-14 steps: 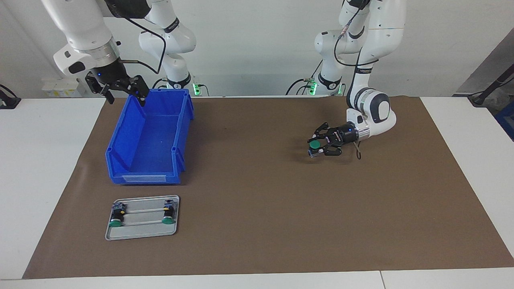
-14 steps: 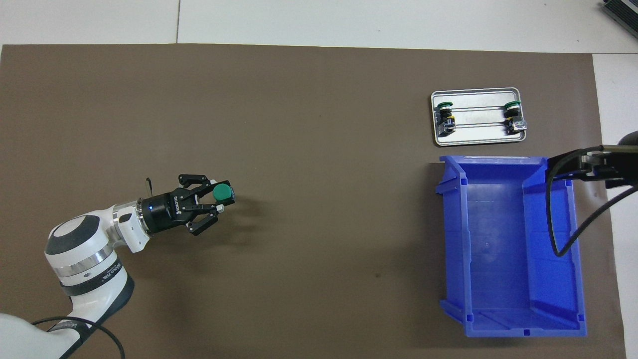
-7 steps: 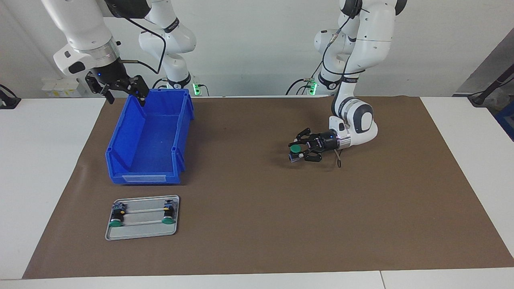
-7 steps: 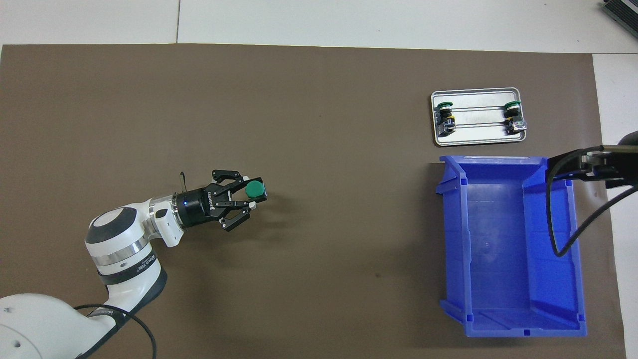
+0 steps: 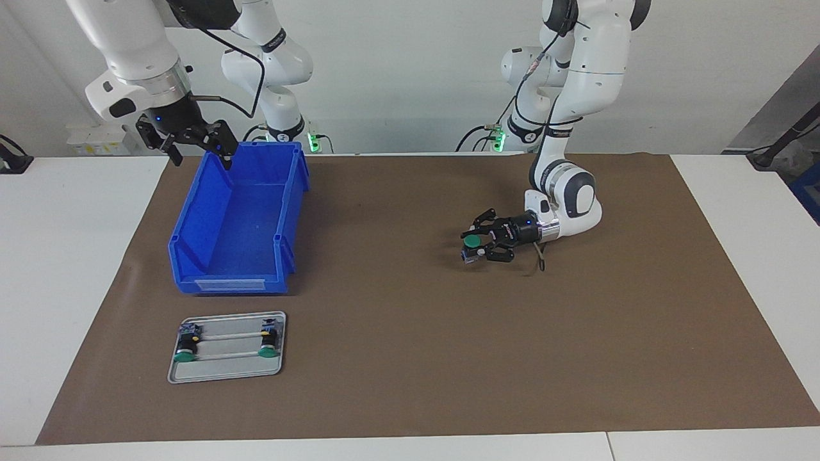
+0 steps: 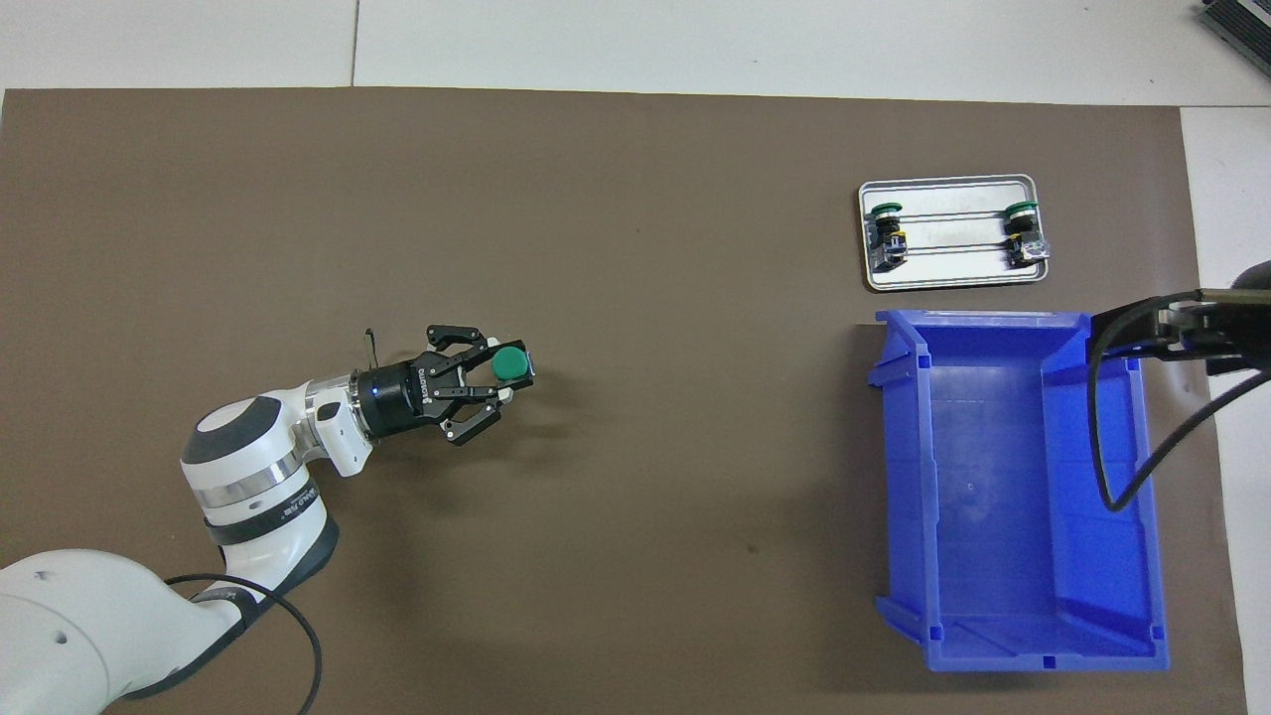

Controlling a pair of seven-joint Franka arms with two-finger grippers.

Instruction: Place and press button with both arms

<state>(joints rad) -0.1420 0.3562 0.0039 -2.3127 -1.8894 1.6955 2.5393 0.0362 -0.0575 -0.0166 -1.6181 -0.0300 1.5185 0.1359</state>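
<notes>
Brown mat (image 5: 410,358) | left claw (image 5: 475,246) pinching green-capped button (image 5: 472,242) | right claw (image 5: 192,146) spread

The right gripper (image 6: 1157,333) is cut off at the overhead view's edge; the two tray buttons' (image 5: 186,349) markings are too small to tell.

bright, even overhead light; soft shadows beneath the blue bin (image 5: 237,221); 2 sharp views, no glare.
</notes>
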